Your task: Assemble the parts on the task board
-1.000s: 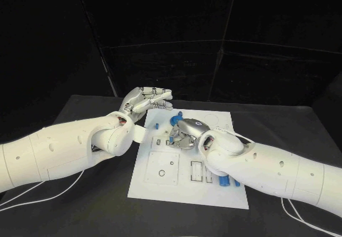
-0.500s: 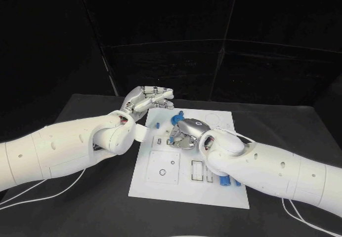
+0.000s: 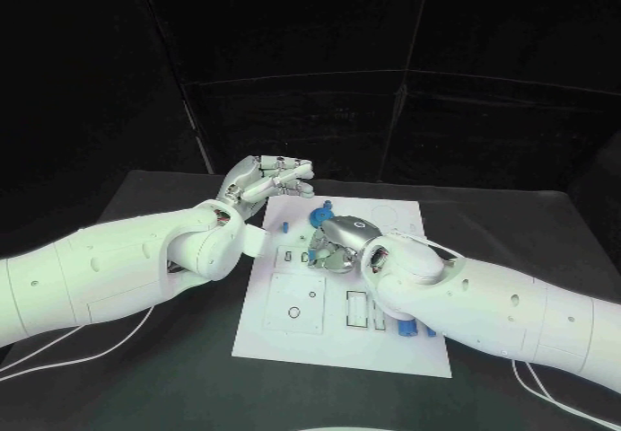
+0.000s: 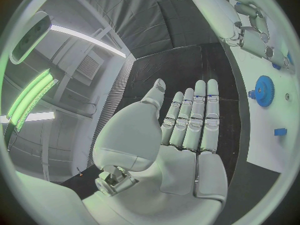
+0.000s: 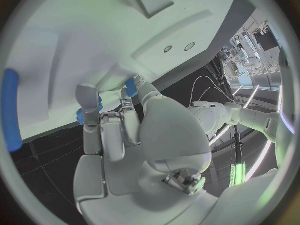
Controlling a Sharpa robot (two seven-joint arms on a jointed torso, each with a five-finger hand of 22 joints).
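Blue part (image 5: 83, 116) sits between the right hand's (image 3: 339, 242) fingers (image 5: 87, 96).

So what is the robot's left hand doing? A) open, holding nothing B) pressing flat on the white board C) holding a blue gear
A: the left hand has its fingers stretched out with nothing in them, off the task board, where the blue gear sits.

- Task board (image 3: 292, 332): smooth, matt white plate, plastic by its look.
- Blue gear (image 4: 265, 90): matt plastic with a toothed edge.
- Both hands, left (image 3: 263, 182) and right (image 3: 339, 242): silvery metallic finish, lightly glossy.
- Table (image 3: 155, 377): black and matt.
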